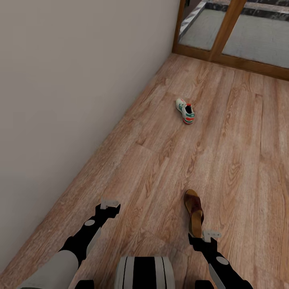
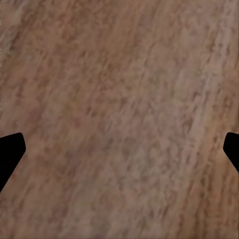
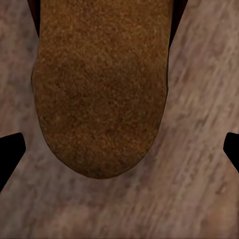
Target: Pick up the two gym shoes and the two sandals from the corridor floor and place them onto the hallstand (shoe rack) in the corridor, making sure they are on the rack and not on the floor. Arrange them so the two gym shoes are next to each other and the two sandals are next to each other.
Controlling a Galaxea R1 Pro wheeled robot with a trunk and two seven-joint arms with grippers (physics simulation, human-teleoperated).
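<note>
Flat brown sandal (image 1: 195, 212), white gym shoe (image 1: 185, 110)

Probably home corridor: plank floor (image 1: 224, 160), shoes.

Items counted on the corridor floor (image 1: 160, 160)

One gym shoe (image 1: 185, 110) and one sandal (image 1: 195, 212) are seen lying apart; two grippers, left (image 1: 110, 204) and right (image 1: 211, 235), are counted.
</note>
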